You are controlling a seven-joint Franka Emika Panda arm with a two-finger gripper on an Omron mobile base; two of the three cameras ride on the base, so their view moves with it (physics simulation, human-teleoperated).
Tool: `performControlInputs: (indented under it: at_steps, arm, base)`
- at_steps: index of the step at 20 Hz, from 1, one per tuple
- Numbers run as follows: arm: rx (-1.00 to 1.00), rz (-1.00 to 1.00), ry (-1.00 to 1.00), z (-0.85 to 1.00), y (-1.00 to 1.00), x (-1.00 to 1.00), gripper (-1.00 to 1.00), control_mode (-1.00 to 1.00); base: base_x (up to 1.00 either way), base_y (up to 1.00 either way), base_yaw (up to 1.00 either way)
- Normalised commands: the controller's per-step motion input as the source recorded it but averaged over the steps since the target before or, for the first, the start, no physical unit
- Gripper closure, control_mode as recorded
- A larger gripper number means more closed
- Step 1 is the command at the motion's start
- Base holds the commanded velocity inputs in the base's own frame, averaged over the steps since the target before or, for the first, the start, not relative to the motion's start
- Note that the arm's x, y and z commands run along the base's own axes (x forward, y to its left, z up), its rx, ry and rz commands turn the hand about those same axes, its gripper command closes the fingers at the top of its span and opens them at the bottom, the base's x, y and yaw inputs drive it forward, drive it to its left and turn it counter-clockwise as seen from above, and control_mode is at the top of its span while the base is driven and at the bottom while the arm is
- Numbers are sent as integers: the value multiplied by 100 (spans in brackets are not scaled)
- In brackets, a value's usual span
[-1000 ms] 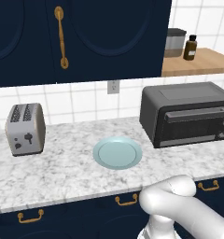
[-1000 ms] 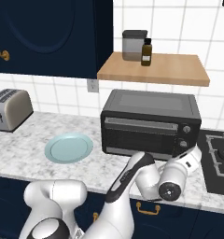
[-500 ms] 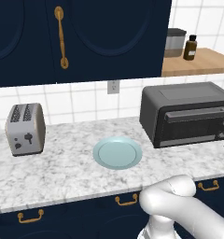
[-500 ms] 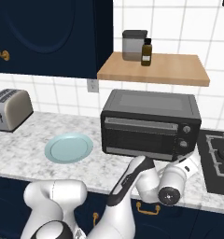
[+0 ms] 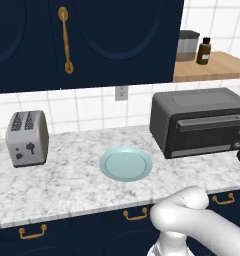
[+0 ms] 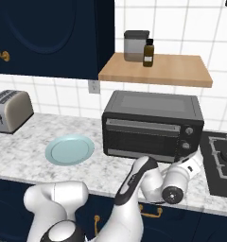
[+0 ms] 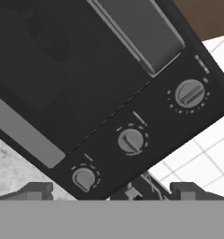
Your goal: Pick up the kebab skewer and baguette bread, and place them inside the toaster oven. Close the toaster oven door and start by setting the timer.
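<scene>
With the toaster oven door (image 6: 143, 138) shut on the tabletop's right, the wide-open, empty end effector (image 7: 109, 189) faces the knobs (image 7: 130, 140), so the timer-setting step seemingly calls for closing on one.

Large boxy dark grey toaster oven (image 6: 152, 124) standing upright on a marble countertop against a white tiled wall, below a wooden shelf. Toaster oven door (image 6: 142, 137) shut, wide dark panel with glass window and a horizontal grey bar handle along its top. Three round knobs in a column on the right of the front, seen close and tilted in the hand view.
</scene>
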Motion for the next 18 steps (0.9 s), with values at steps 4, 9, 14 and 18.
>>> performControlInputs:
  at_steps: [4,9,14,18]
  arm:
    - [0,0,0,-11,-5,7,-100,-100]
    - [0,0,0,-9,-7,6,-100,-100]
    - [0,0,0,4,-23,0,-100,-100]
    - [0,-1,-2,27,-31,0,-100,-100]
  base:
    - [0,0,0]
    - [0,0,0]
    - [0,0,0]
    - [0,0,0]
